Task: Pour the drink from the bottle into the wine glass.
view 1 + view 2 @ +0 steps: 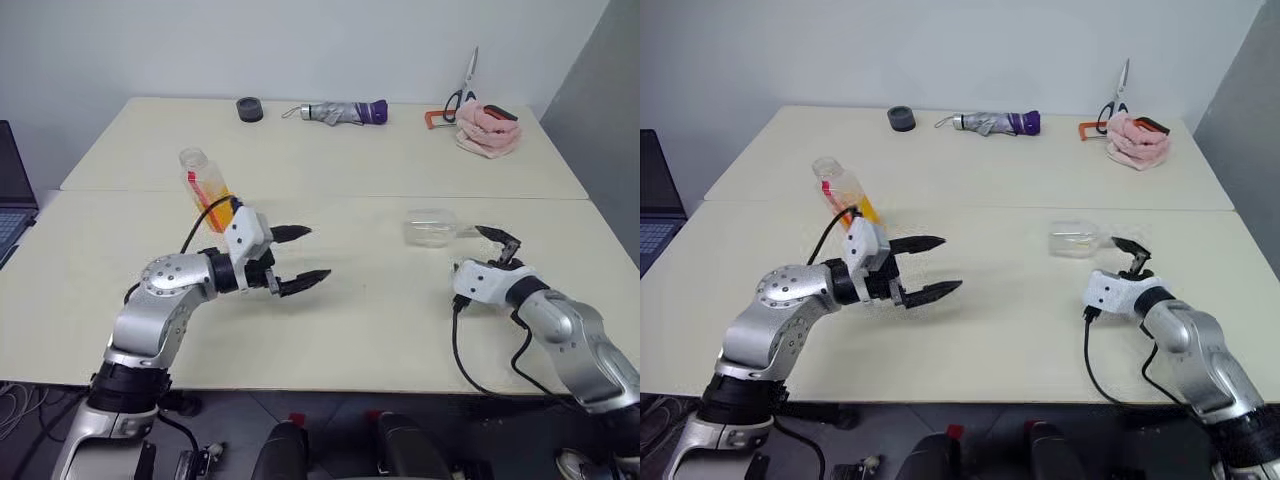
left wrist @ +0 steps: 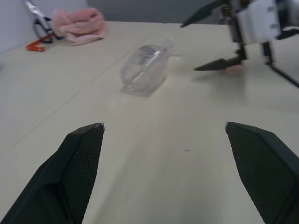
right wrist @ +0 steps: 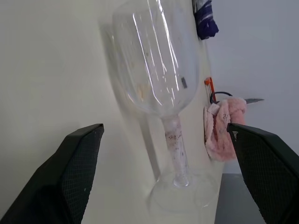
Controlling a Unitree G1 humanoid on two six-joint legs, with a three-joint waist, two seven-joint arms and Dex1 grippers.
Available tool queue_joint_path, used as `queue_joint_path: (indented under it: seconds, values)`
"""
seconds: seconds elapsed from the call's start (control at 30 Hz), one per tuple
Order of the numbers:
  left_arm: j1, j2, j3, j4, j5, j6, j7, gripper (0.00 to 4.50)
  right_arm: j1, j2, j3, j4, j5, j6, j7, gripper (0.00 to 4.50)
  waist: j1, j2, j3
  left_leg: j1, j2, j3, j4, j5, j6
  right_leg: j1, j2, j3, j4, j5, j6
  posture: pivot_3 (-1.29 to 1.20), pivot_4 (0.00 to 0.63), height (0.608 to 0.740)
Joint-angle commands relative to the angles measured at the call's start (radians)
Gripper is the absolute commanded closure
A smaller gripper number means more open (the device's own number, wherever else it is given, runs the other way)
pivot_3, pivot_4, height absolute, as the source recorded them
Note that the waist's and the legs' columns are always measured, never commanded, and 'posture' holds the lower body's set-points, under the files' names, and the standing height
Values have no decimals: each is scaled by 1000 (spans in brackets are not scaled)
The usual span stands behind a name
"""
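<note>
**A:** Both arms are out over the bench [image 1: 330, 360] and neither holds anything. The left pincer [image 1: 298, 259] has its fingers spread wide, and the right pincer [image 1: 500, 243] is spread as well.

**B:** And look at the wine glass [image 1: 432, 227] — it is lying on its side on the bench, not standing. Its bowl lies toward the middle of the bench and its stem runs out toward the right pincer, roughly crosswise to the robot.

**A:** So the right arm is plainly the nearer one. Its fingertips sit just beside the foot end of the glass, apart from it. From the right wrist view the stem [image 3: 176, 147] lies between the two fingers, along the line the pincer points.

**B:** The bottle [image 1: 208, 190] stands behind the left arm, leaning a touch, with the orange drink [image 1: 222, 213] in its lower part. The left pincer points away from it, toward the glass.

**A:** Likely call — the glass must be stood up first, and that looks like a job for the right side.
</note>
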Motion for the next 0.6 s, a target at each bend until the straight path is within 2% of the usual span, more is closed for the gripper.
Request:
queue_joint_path:
  seconds: [0.03, 0.3, 0.57, 0.6]
  values:
    - [-33, 9, -41, -24, 1, -4, -59, 50, -97, 4, 22, 110, -89, -30, -54, 0, 0, 0, 0, 0, 0, 0, 0, 0, 0, 0, 0, 0, 0, 0, 0, 0, 150, 740]
    - [-66, -1, -59, -13, 7, 10, -64, 50, -263, 12, 101, 392, -237, -102, -198, 0, 2, 0, 0, -1, -1, 0, 0, 0, 0, -1, -1, 0, 0, 0, 0, 0, 150, 740]
    - [-45, -4, -52, 11, 14, -21, -76, 50, -340, 46, 135, 574, -274, -148, -290, 0, 1, 0, 0, -1, -1, 0, 0, 0, 0, -1, -1, 0, 0, 0, 0, 0, 150, 740]
    - [-39, -6, -52, 16, 15, -28, -78, 18, -346, 54, 138, 589, -275, -149, -299, 174, 1, 0, 0, -1, -1, 0, 0, 0, 0, -1, -1, 0, 0, 0, 0, 0, 150, 740]
